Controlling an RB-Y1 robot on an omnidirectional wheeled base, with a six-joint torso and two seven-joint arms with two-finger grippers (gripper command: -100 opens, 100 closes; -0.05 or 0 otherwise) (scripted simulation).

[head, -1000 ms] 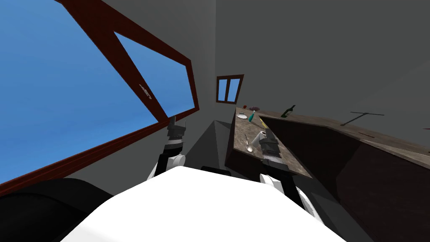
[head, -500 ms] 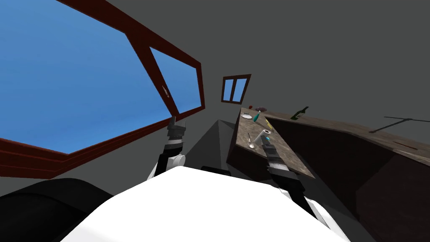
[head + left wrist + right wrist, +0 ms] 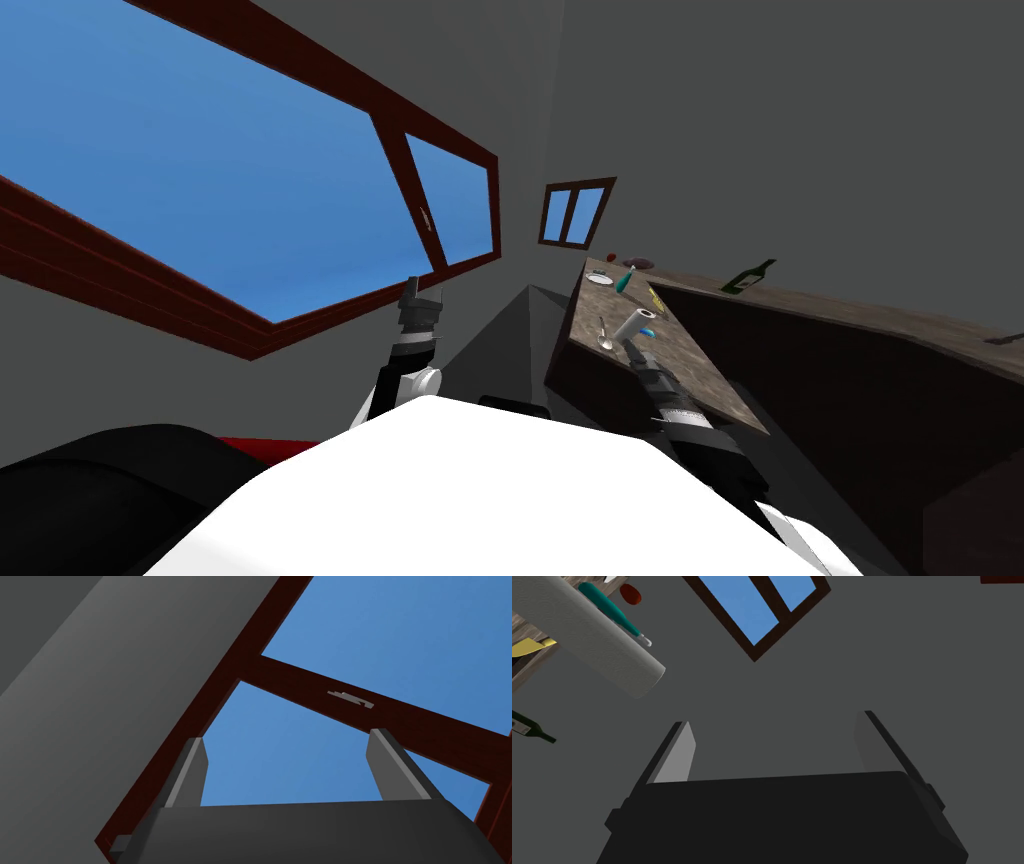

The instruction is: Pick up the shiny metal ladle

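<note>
Brown counter (image 3: 690,365) | head view: ladle (image 3: 604,338), seemingly, beside paper roll (image 3: 633,324) | wrist view: right claw (image 3: 774,721) spread, empty

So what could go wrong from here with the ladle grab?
1. The paper towel roll stands close beside the right pincer; swinging over to the ladle could knock it.
2. The open right pincer faces the grey wall, not the counter, so it may come down misaligned on the thin handle.
3. The ladle lies near the counter's edge; a nudge might push it off.
</note>
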